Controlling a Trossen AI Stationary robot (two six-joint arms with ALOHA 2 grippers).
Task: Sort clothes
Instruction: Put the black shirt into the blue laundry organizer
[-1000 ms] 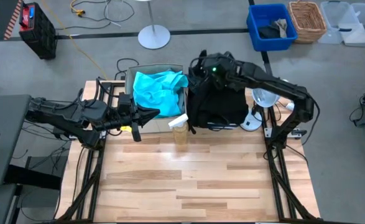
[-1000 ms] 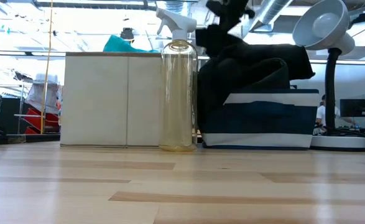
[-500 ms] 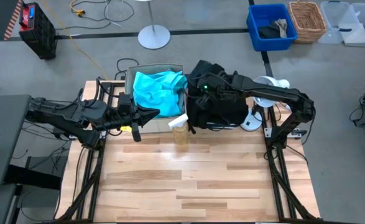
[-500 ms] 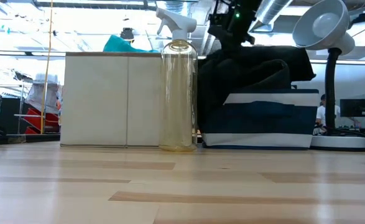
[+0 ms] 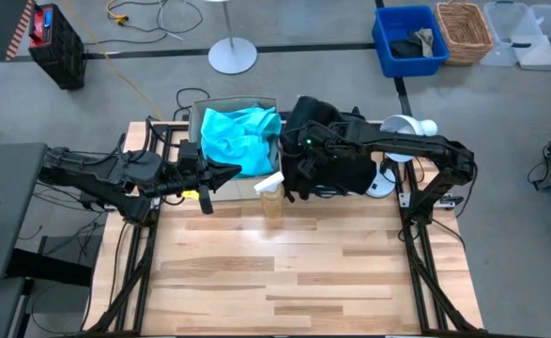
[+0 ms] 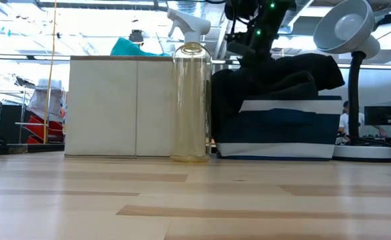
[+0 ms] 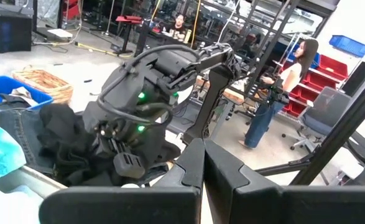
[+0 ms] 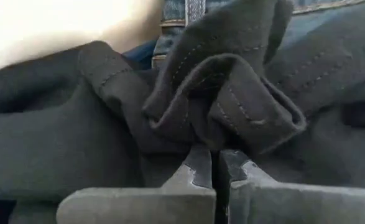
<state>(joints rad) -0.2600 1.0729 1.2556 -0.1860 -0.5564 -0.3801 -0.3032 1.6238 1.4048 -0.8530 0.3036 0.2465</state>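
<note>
Two fabric boxes stand side by side at the far edge of your counter (image 5: 284, 263): a beige box (image 6: 118, 107) on the left arm's side and a navy box (image 6: 278, 130) on the right arm's side. Your right gripper (image 8: 214, 163) is down over the navy box, its fingers nearly closed with only a thin slit between the tips, pinching a fold of the black garment (image 8: 226, 99). That black garment (image 5: 327, 155) is heaped in the navy box and spills over its rim; in the low view it (image 6: 275, 77) mounds above the box's white stripe. Just behind it in the right wrist view you can see a strip of denim jeans (image 8: 188, 12) with a stitched seam, lying in the same box, touching the black cloth. The turquoise top (image 5: 242, 139) fills the beige box, and its peak (image 6: 132, 47) shows above that box's rim in the low view.

Your left gripper (image 5: 221, 175) hangs above the counter just in front of the beige box, near the spray bottle (image 6: 191, 93), which stands upright between the two boxes. Its fingers (image 7: 191, 171) are pressed together with nothing between them. A desk lamp (image 6: 352, 40) stands at the right end of the counter beside the navy box. In the left wrist view, a person (image 7: 275, 93) stands in the room beyond.
</note>
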